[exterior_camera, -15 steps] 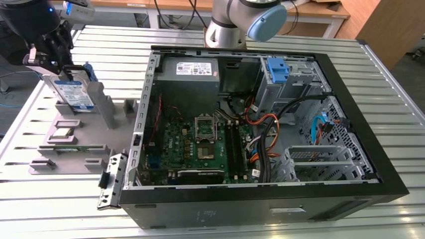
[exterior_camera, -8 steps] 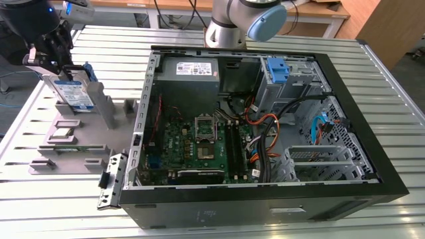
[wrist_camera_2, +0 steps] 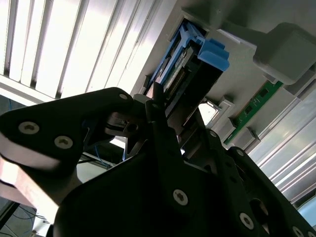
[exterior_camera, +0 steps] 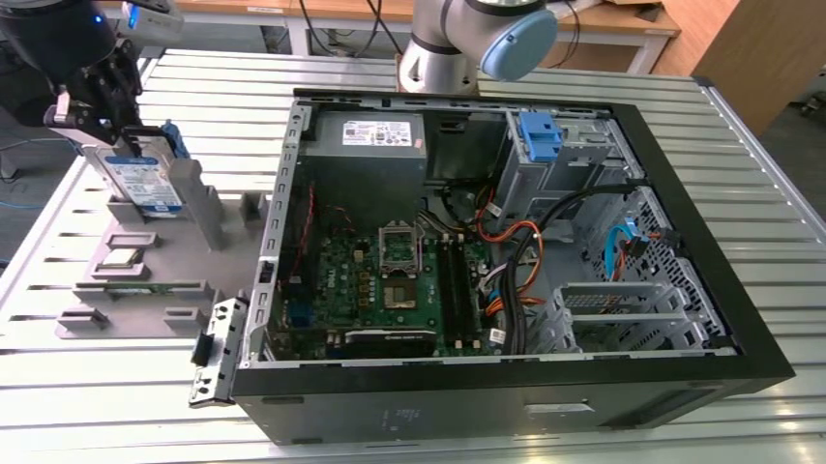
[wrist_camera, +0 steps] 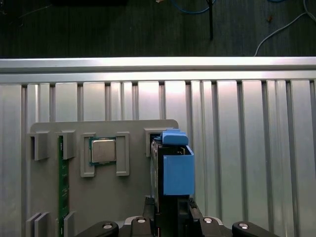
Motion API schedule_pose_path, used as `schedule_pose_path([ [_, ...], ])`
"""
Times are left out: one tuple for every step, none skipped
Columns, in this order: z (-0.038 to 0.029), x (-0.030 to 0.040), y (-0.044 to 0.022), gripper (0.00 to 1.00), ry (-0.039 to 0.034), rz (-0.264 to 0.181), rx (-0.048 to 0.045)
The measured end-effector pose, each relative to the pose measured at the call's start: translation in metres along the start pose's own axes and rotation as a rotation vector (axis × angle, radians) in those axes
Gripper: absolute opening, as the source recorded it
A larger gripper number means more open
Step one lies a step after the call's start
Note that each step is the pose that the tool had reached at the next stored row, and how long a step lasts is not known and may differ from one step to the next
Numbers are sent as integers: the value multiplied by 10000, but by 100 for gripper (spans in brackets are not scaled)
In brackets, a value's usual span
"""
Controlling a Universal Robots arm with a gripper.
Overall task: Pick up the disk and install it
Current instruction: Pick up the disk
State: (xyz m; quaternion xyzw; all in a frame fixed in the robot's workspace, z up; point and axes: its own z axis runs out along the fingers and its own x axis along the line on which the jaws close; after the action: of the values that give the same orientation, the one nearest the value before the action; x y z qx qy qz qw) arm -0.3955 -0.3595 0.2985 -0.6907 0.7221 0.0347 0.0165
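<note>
exterior view: gripper (exterior_camera: pixel 101 118) on disk (exterior_camera: pixel 139 179), upright in grey holder (exterior_camera: pixel 130 290) on slatted metal table (exterior_camera: pixel 103 406), beside open computer case (exterior_camera: pixel 516 406). second wrist view: disk's blue end just past black fingers (wrist_camera_2: pixel 163 128). first wrist view: fingers narrow, clamping disk; dark floor (wrist_camera: pixel 98 29) beyond table edge.

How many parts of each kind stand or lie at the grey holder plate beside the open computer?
disk: 1
processor chip: 1
green memory stick: 1
Total: 3

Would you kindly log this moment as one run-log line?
gripper: at disk | disk: upright in gray holder beside computer case | install: not done
</note>
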Motion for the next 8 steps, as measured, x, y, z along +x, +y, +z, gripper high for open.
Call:
schedule_pose_path([
  [-3,0,1,35,-1,0,0],
  [-7,0,1,35,-2,0,2],
  [-14,-1,1,35,-2,0,3],
  [-25,-2,1,35,-1,1,1],
  [-36,-3,1,35,0,0,1],
  [-48,-4,2,35,0,1,1],
  [-60,-4,2,35,0,0,0],
  [-71,-5,2,35,0,1,-1],
])
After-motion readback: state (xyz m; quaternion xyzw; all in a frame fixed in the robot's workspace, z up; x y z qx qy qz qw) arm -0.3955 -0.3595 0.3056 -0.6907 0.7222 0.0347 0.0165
